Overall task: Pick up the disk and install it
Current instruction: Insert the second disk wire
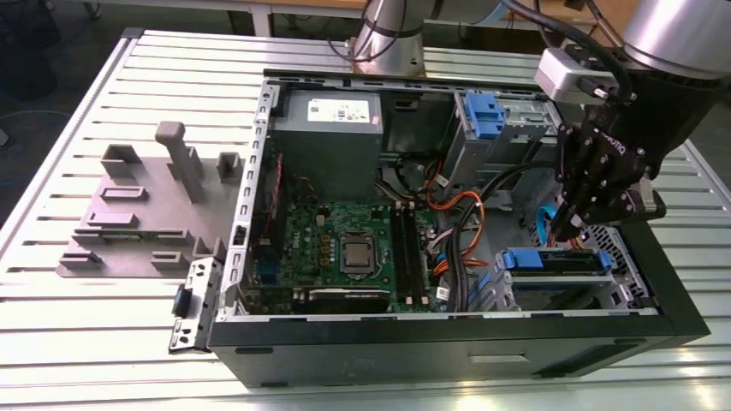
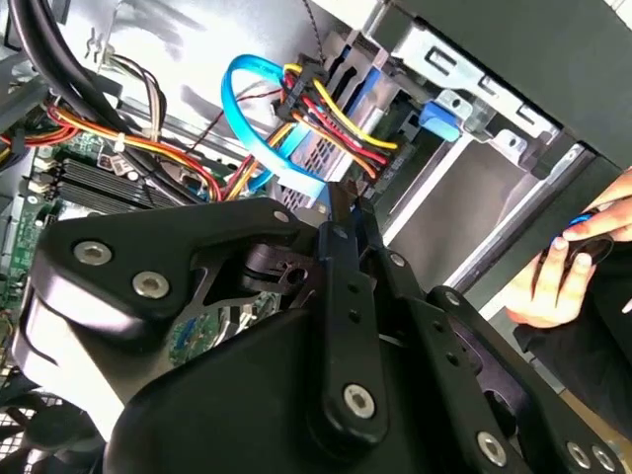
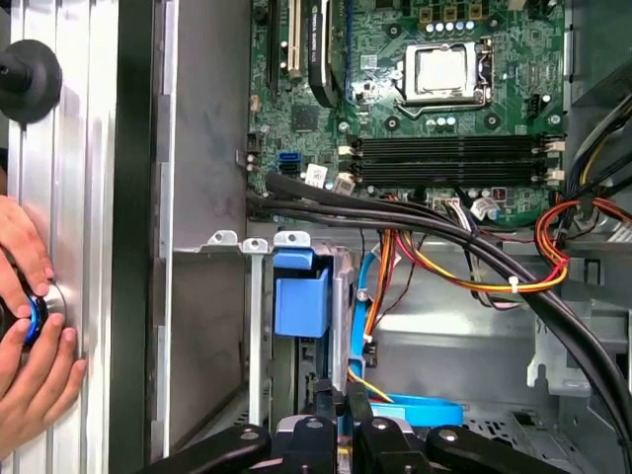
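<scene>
On the exterior view's left, a grey fixture plate (image 1: 143, 214) with upright blocks lies on the slatted metal table (image 1: 68, 342), its far edge cut off by nothing but its slots hard to read. Beside it stands the open computer case (image 1: 457, 342), side panel off. Inside, the grey power supply (image 1: 329, 128) sits at the back, with the green motherboard (image 1: 342, 248) below it and its bare processor (image 3: 442, 71) plain in the first wrist view. Orange, red and yellow cables (image 2: 331, 123) and 1 blue ribbon cable (image 2: 257, 109) cross the middle, partly masking the drive cage behind them.

On the exterior view's right, the black gripper (image 1: 583, 224) hangs inside the case just above the lower bay. Its fingers look drawn close together in the second wrist view, with a cable seemingly held, though the linkage hides the tips. The disk (image 1: 556, 262) sits in that lower bay, only its blue rail and a strip of its body visible; the label cannot be made out.

A person's hand (image 3: 30, 336) rests on the table outside the case wall, touching a small blue-ringed object.
</scene>
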You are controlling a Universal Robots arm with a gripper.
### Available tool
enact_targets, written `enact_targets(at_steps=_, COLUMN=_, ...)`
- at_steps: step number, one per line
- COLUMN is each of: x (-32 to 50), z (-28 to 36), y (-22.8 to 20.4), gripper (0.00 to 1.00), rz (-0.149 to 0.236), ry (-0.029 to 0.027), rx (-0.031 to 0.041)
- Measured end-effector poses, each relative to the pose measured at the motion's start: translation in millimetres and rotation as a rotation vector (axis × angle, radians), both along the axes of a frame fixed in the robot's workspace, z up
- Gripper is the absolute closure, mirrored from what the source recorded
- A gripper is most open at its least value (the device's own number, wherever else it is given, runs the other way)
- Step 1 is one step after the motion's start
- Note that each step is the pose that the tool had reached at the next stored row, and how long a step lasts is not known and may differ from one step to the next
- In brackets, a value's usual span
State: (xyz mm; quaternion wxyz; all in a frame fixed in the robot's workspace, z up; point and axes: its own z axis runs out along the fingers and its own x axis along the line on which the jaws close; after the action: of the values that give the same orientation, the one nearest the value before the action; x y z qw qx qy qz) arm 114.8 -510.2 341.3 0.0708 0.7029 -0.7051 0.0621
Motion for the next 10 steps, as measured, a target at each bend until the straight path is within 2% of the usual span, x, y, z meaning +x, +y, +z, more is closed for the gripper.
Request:
enact_targets(at_steps=2, x=-2.4, z=0.0, y=-1.0, gripper=0.84, rz=0.0, ry=-0.0026, rx=0.0071)
enact_targets(at_steps=4, x=-3.6, z=0.0, y=-1.9, gripper=0.84, rz=0.0, ry=-0.0038, rx=0.0225)
enact_targets(at_steps=5, x=-3.8, z=0.0, y=-2.3, gripper=0.84, rz=0.0, ry=-0.0041, rx=0.035)
enact_targets(at_steps=6, x=-3.9, z=0.0, y=-2.8, gripper=0.84, rz=0.0, ry=-0.0043, rx=0.0515)
enact_targets(at_steps=10, x=-4.3, z=0.0, y=-4.2, gripper=0.84, rz=0.0, ry=-0.0046, rx=0.1233)
